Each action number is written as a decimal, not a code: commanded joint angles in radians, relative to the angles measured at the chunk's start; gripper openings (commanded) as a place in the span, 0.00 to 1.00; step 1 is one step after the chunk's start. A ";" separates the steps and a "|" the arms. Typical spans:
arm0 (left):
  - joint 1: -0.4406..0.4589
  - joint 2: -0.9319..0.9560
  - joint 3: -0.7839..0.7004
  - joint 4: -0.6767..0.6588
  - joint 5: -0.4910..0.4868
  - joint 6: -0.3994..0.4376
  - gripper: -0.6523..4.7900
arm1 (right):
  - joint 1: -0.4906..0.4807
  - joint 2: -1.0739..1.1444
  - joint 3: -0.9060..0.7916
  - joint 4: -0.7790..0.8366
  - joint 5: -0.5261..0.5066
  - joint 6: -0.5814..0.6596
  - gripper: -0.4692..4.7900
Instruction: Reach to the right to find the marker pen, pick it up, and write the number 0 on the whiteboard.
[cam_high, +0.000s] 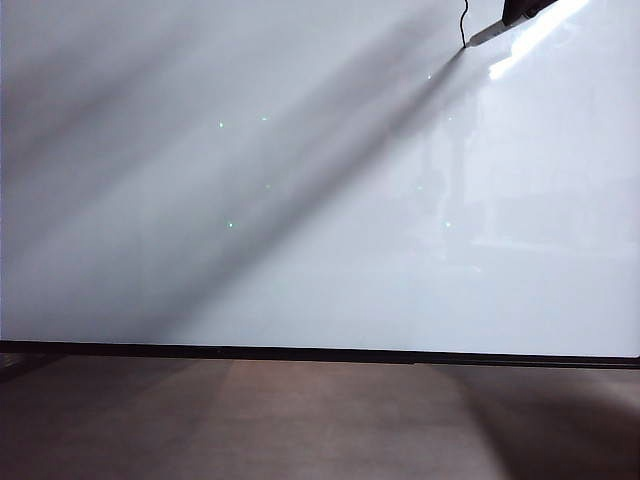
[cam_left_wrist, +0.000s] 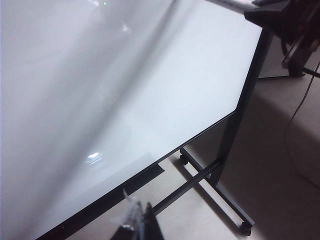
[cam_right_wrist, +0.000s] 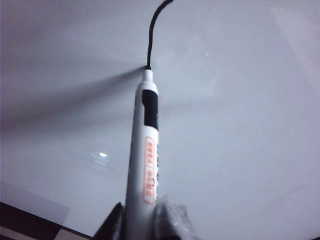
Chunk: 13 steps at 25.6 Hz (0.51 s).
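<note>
You see the whiteboard (cam_high: 300, 230) filling nearly all of the exterior view, glossy white, crossed by broad diagonal shadows, with a bright glare patch toward its upper right. A thin black edge runs along its bottom. On its surface near the top right sits a short curved black stroke (cam_high: 464, 25). In the left wrist view you find the board mounted on a dark metal stand (cam_left_wrist: 210, 175) with a wheel at its foot, standing on the grey-brown floor (cam_high: 330, 420).
</note>
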 joint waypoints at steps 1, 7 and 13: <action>-0.001 -0.003 0.007 0.005 0.004 0.003 0.11 | -0.002 -0.002 0.004 0.014 0.005 0.008 0.08; -0.001 -0.003 0.007 0.002 0.004 0.003 0.11 | -0.002 -0.002 0.004 0.018 0.005 0.007 0.08; -0.001 -0.003 0.007 -0.006 0.004 0.003 0.11 | -0.019 -0.003 0.004 0.022 0.007 0.008 0.08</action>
